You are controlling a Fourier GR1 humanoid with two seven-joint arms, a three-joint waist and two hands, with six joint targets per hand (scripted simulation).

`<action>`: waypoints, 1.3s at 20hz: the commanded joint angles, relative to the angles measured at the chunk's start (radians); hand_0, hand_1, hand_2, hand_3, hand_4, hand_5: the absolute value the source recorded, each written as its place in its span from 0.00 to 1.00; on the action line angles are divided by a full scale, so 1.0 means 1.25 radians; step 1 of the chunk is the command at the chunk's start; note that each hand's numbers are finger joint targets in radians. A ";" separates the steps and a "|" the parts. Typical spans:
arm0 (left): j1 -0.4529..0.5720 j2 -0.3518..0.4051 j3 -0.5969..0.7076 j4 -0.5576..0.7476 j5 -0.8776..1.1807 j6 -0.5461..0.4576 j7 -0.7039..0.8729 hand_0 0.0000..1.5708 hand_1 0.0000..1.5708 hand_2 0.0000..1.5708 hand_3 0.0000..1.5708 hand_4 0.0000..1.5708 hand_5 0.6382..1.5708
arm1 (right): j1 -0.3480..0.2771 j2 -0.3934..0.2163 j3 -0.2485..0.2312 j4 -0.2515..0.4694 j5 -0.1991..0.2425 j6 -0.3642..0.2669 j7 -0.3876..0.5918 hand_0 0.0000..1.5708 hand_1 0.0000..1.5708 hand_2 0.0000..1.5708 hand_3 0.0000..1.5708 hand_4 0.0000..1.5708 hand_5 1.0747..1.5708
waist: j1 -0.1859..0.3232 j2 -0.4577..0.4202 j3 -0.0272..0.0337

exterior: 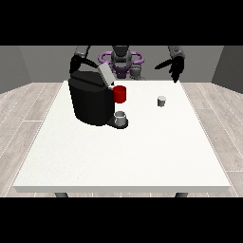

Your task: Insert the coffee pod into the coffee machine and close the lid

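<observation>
Coffee pod (162,100): small grey cup, upright on the worktop (123,156), right of centre, apart from everything.
Coffee machine (90,99): black, far left; lid (106,75) tilted open.
Red pod holder: part of the machine.
Grey cup (121,118): on the machine's base.
Hand at the view's right (176,68): raised beyond the far edge, fingers relaxed, gripping nothing.
Hand at the view's left: raised, in view above the machine's top.

Light is even and soft, with no clear single source. The white table (118,152) is the brightest surface, uniformly lit and free of glare. The black machine (90,102) reads as a dark mass with little surface detail; only its raised lid (106,74) catches pale light. Shadows are faint: a slight dark patch under the cup (121,119) at the machine's base. The walls behind sit in dull grey. Straight edges show no bending.
</observation>
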 commanded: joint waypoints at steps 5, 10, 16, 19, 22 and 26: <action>-0.127 0.080 0.011 0.155 -0.089 -0.024 0.011 0.00 0.00 0.00 0.00 0.00 1.00 | -0.065 0.036 0.027 0.012 0.023 -0.025 0.006 0.00 0.00 0.00 0.00 0.00 1.00 | -0.045 0.093 -0.0004; -0.188 0.111 0.015 0.266 -0.140 -0.020 -0.054 0.00 0.00 0.00 0.00 0.00 1.00 | -0.089 0.043 0.032 0.025 0.028 -0.027 0.014 0.00 0.00 0.00 0.00 0.00 1.00 | -0.059 0.147 -0.0005; -0.236 0.044 -0.039 0.337 -0.231 0.044 -0.042 0.00 0.00 0.00 0.00 0.00 1.00 | -0.124 0.046 0.040 0.089 -0.004 -0.049 0.009 0.00 0.00 0.00 0.00 0.00 1.00 | -0.038 0.148 -0.0001; -0.251 0.037 -0.034 0.402 -0.267 0.084 -0.080 0.17 0.17 0.37 0.16 0.00 1.00 | -0.111 0.028 0.024 0.093 0.008 -0.015 0.045 0.00 0.00 0.00 0.00 0.00 1.00 | -0.039 0.114 -0.0003; -0.271 -0.005 -0.057 0.401 -0.310 0.149 -0.080 0.60 0.60 0.62 0.42 0.00 1.00 | -0.167 0.011 -0.014 0.136 -0.007 -0.010 0.036 0.00 0.00 0.00 0.00 0.00 1.00 | -0.027 0.125 -0.0002; -0.282 0.015 -0.075 0.417 -0.368 0.185 -0.098 0.68 0.68 0.70 0.58 0.29 1.00 | -0.122 0.011 -0.001 0.157 -0.007 0.006 -0.006 0.00 0.00 0.00 0.00 0.00 1.00 | -0.040 0.105 0.0000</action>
